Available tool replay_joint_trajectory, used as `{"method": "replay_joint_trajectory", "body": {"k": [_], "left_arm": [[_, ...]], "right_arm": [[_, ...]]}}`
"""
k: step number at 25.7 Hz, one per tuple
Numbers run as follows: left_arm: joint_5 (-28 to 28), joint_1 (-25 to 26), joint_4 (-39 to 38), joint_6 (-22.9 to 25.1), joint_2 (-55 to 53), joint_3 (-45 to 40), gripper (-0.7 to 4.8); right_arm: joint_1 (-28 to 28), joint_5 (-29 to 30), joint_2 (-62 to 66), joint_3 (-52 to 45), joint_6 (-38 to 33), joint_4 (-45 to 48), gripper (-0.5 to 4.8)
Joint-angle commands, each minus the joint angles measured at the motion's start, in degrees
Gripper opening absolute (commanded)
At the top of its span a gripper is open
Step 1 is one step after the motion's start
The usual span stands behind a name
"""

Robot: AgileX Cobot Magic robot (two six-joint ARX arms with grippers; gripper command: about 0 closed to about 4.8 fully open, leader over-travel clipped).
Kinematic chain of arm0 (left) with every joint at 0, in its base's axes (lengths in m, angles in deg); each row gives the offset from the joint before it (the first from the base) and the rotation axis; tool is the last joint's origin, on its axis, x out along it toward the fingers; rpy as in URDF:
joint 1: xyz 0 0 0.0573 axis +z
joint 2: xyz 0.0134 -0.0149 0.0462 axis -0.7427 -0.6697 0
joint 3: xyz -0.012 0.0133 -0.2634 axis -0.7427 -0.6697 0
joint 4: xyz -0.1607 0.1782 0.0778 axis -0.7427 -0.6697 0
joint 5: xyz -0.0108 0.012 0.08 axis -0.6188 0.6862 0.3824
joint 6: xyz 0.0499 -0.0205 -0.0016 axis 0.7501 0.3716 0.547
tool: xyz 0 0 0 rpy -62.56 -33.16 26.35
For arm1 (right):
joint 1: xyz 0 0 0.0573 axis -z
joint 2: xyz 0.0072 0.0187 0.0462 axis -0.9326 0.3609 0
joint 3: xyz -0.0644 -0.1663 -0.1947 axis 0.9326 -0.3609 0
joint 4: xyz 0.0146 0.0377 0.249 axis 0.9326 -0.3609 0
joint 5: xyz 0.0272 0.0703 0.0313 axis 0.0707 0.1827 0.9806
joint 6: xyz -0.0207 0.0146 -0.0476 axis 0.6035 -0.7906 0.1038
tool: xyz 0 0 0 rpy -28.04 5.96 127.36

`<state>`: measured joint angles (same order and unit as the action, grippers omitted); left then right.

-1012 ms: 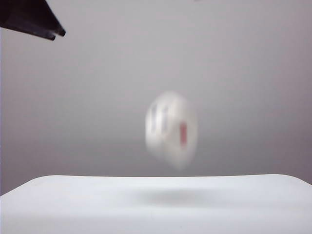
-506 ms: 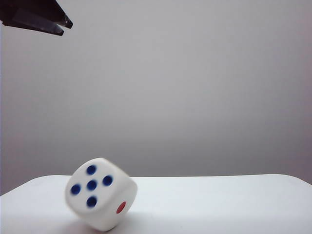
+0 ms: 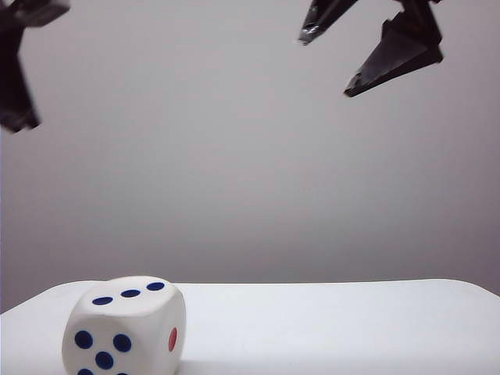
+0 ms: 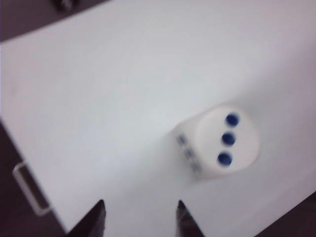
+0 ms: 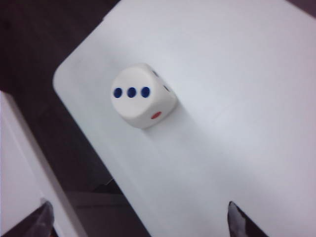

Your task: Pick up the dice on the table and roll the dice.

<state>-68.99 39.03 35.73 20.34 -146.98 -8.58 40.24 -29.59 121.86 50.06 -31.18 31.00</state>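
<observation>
Dice (image 3: pixel 125 326) sat flat on table (image 3: pixel 328 328), three-pip face up, red single pip on side face, five-pip face toward exterior camera. Dice near table's front left corner in exterior view.

Left gripper (image 4: pixel 139 217) hung high above table, jaws spread, empty; dice (image 4: pixel 222 143) lay below and ahead of its fingertips, well apart.

Right gripper (image 5: pixel 138 219) also high, jaws wide, nothing held; dice (image 5: pixel 142 96) far below, ahead of fingertips, near table (image 5: pixel 237 98) edge.

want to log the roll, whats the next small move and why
Probably just hold both arms up and read the result. The dice sits flat on the table, three pips up, and the left claw and right claw hang open well above it, holding nothing.
</observation>
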Motion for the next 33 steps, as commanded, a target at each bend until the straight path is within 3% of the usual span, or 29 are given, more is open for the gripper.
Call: {"method": "replay_joint_trajectory", "body": {"k": [1,4,8,10,11,15,17,19,27,29,33], "left_arm": [[6.7,0.1,-5.1,0.5,0.2,0.2,1.82],[10.5,0.1,-9.4,1.9,0.3,0.2,1.81],[10.1,0.1,-11.2,1.5,0.4,0.2,1.69],[11.5,0.2,-13.6,2.4,1.9,0.2,0.52],[11.6,0.5,-14.5,2.4,4.1,0.2,0.47],[11.5,1.0,-12.7,1.8,11.7,0.2,0.48],[11.6,2.0,-9.6,1.4,17.0,0.0,0.48],[11.6,4.4,-5.8,0.0,20.5,-0.5,0.48],[9.6,12.7,2.8,-6.3,26.8,-0.8,0.49],[8.3,13.7,5.6,-6.5,28.3,-1.5,0.49],[5.7,14.3,15.6,-8.0,32.8,-7.6,0.49]], "right_arm": [[-0.2,1.3,0.9,0.2,0.3,0.1,4.79],[-0.2,1.1,1.6,0.2,1.6,-1.2,4.79],[-0.2,1.1,1.5,0.2,1.4,-1.1,4.79],[-0.2,-1.6,0.9,0.2,-0.1,-2.3,3.68],[-0.2,-5.1,-0.6,-0.3,-0.5,-3.2,2.73],[-0.1,-8.3,-6.7,-3.9,-0.5,0.3,1.56],[0.1,-12.3,-12.1,-7.1,-2.0,6.2,0.39],[0.2,-17.9,-16.4,-9.7,-5.0,12.0,0.35],[0.2,-28.2,-25.9,-15.5,-7.4,25.0,0.24],[0.2,-30.3,-28.7,-17.6,-7.4,28.7,-0.02],[0.7,-34.4,-35.3,-22.4,-6.4,34.5,-0.01]]}}
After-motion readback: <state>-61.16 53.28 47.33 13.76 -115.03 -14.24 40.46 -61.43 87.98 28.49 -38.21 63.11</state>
